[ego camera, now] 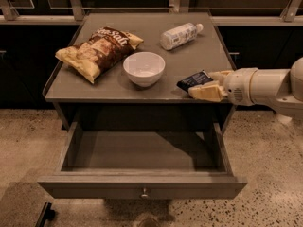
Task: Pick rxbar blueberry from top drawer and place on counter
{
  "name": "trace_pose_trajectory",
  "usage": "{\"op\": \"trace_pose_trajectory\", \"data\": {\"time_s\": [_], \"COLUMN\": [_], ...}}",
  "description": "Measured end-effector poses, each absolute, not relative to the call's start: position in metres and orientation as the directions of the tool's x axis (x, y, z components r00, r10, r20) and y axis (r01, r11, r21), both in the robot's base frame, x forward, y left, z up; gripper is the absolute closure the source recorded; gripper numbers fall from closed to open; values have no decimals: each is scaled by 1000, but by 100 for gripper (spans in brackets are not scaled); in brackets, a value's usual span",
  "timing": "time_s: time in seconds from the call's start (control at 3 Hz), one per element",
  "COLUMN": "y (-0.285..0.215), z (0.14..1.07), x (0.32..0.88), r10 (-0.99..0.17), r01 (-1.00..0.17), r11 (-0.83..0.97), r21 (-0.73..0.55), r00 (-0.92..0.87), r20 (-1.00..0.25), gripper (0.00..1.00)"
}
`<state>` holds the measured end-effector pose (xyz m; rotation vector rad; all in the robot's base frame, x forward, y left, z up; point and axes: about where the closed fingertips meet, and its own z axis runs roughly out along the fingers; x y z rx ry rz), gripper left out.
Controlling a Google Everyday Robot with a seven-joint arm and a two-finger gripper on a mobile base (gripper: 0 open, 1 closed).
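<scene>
The rxbar blueberry (193, 80), a small dark bar, is at the counter's (94, 86) front right, low over or touching the surface. My gripper (211, 83) reaches in from the right. Its pale fingers (206, 92) are open around the bar's right end. The top drawer (142, 183) is pulled open below the counter. Its inside shows nothing in it, and its small knob (144, 192) is at the front centre.
On the counter are a yellow-brown chip bag (97, 51) at the left, a white bowl (144, 68) in the middle and a lying plastic bottle (180, 35) at the back right. A speckled floor surrounds the unit. A railing runs behind it.
</scene>
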<state>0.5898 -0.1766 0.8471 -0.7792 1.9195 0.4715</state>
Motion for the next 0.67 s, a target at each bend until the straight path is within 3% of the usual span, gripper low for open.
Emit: {"op": "trace_pose_trajectory", "data": {"time_s": [0.33,0.67], "y": [-177,-177], "z": [847,847], "x": [590,590], "r10": [-317,-317], "r01": [-694,-694], "r11": [720,720], "r21": [-6,-6], "r00": [-321,-321], "r20": [-893,-893], "gripper": [0,0]}}
